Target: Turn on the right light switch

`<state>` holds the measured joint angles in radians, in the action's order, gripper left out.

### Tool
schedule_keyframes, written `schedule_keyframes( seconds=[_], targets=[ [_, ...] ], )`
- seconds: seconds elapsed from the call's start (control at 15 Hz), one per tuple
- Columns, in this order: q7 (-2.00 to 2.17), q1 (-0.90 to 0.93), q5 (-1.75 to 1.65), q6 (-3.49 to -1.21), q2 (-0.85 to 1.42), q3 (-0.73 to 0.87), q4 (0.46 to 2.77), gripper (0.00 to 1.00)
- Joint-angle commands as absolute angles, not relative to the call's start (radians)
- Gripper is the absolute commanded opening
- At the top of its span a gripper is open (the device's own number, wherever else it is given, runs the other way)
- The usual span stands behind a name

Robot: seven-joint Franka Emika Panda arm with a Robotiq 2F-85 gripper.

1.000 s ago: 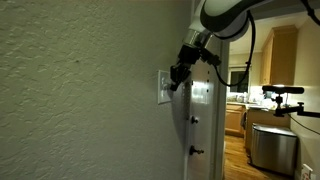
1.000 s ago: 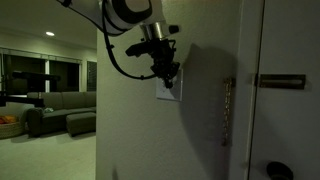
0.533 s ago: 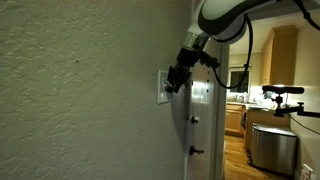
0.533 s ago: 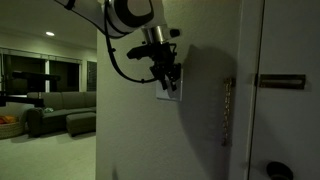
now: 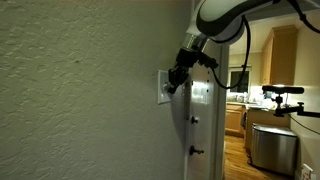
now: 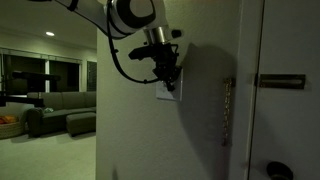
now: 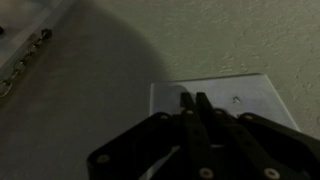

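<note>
At wall switch plate: jaws closed fully together, gripping nothing, tips against plate face.

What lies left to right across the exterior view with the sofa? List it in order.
Sofa → gripper → metal strip → dark bar. The switch plate is overlapped by the gripper, so it is left out.

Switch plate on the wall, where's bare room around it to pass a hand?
Free: the bare wall beyond the switch plate on the side away from the door, and the strip of wall below the plate. Crowded: the plate's front, where the shut claw sits.
</note>
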<state>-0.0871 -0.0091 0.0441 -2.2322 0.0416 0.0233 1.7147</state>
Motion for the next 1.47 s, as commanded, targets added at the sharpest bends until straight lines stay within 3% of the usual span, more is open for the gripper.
schedule_keyframes(
  seconds=[0.0,1.33,1.4],
  targets=[
    [-0.122,-0.018,0.055,-2.235,0.042,0.023,1.698,0.07],
    [-0.163,-0.015,0.031,-2.217,-0.058,0.022,1.766,0.07],
    [-0.158,-0.015,0.03,-2.21,-0.057,0.023,1.771,0.21]
  ],
)
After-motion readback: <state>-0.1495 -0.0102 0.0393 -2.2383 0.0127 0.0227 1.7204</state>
